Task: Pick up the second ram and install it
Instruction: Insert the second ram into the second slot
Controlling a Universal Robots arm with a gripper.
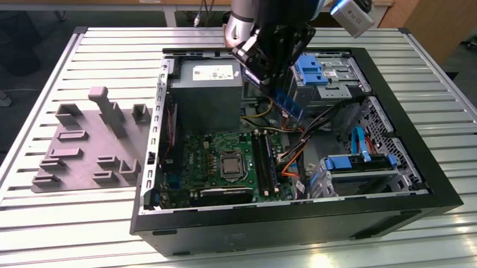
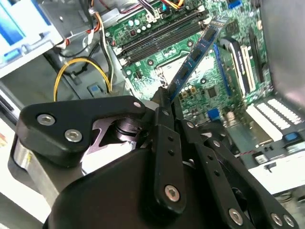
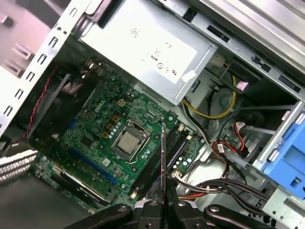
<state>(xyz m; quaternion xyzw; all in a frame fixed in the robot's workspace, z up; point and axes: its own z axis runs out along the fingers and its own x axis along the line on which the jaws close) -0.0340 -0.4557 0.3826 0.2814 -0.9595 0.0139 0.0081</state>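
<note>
The second ram [image 1: 287, 104] is a slim blue stick with dark chips. It hangs in the air over the open computer case, above the far end of the motherboard [image 1: 216, 162]. My gripper [image 1: 277, 89] is shut on its middle. In the second wrist view the ram [image 2: 195, 55] slants out from the black fingers [image 2: 164, 109] towards the long black slots [image 2: 162, 36]. In the first wrist view the ram [image 3: 163, 162] shows edge-on between the fingertips [image 3: 153, 206], at a clear slant to the slots [image 3: 164, 157] beside the processor socket [image 3: 126, 142].
The black case [image 1: 298, 223] lies open on a slatted metal table [image 1: 82, 223]. Inside are a grey power supply [image 1: 205, 89], blue drive bays [image 1: 358, 164] and loose coloured cables [image 1: 294, 162] beside the slots. Grey moulded holder blocks [image 1: 89, 145] stand at the exterior view's left.
</note>
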